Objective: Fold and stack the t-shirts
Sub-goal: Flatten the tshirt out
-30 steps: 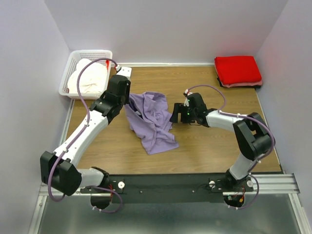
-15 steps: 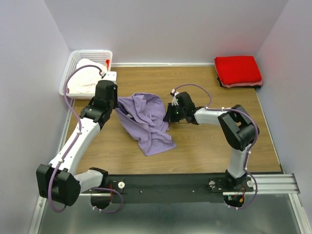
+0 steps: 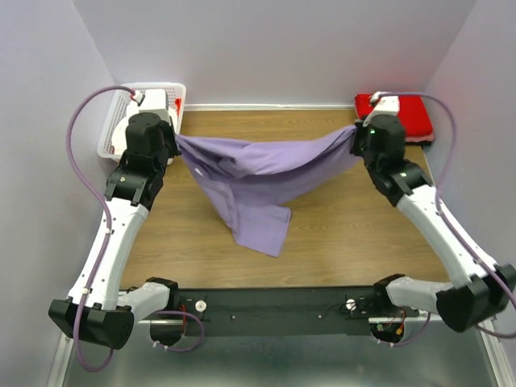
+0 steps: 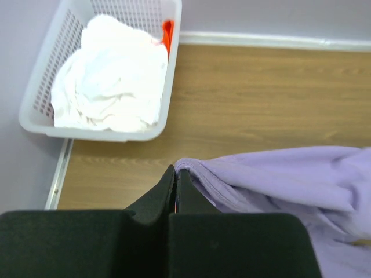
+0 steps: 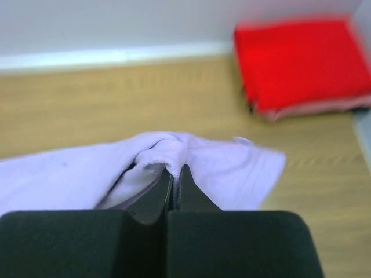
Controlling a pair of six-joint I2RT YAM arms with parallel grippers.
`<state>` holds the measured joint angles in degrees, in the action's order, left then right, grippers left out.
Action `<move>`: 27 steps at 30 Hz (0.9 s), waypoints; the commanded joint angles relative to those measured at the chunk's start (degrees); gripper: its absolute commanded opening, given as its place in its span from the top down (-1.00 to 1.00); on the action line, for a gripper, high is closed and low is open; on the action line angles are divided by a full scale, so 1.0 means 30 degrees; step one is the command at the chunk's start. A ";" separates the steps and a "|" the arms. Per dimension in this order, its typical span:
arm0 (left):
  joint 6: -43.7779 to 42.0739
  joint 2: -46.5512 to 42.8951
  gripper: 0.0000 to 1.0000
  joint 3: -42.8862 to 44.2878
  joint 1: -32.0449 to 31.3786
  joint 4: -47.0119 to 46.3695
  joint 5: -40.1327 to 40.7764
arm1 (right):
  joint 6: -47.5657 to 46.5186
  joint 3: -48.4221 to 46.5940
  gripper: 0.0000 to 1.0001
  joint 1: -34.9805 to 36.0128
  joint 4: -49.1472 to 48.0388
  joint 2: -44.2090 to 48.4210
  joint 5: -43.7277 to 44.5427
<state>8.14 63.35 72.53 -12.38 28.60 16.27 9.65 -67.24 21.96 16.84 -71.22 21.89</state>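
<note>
The left pincer [image 4: 175,174] and right pincer [image 5: 175,174] clench the purple shirt [image 3: 258,173] (thin pinches); stretching wider could slip one free.

The lavender shirt [image 3: 258,173] at the centre is plain, with no print. At two o'clock the bright red shirt [image 3: 407,117] is plain too, with a pale pink strip along its near edge. At ten o'clock a white lattice basket [image 4: 36,110] holds a cream-white shirt [image 4: 110,81] and an orange-red scrap [image 4: 167,32]. The table [image 3: 347,234] is brown wood grain. The left gripper [image 4: 175,175] and right gripper [image 5: 175,174] are black.
</note>
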 commanded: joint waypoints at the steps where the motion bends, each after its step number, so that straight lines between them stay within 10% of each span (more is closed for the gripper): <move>1: -0.0398 -0.0231 1.00 0.2649 0.0231 0.0075 -0.0208 | -0.2451 -0.2073 0.99 0.0240 0.1738 0.2026 0.3219; 15: -0.0692 -0.1020 1.00 0.7608 0.0231 0.1716 -0.1877 | -0.4358 -0.6703 0.95 0.0240 0.2706 0.5430 0.3895; 24: -0.1483 0.3076 1.00 0.8225 0.0231 0.0225 -0.2319 | -0.4155 -0.7471 0.90 0.0240 0.2824 0.1568 0.3835; 27: -0.1541 0.5828 0.93 0.8077 0.0318 -0.1122 -0.1852 | -0.3629 -0.6358 0.57 -0.0547 0.2824 -0.0834 0.3516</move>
<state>5.04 72.18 97.80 -12.14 28.14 10.98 -2.17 -90.37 22.28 23.31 -64.23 31.57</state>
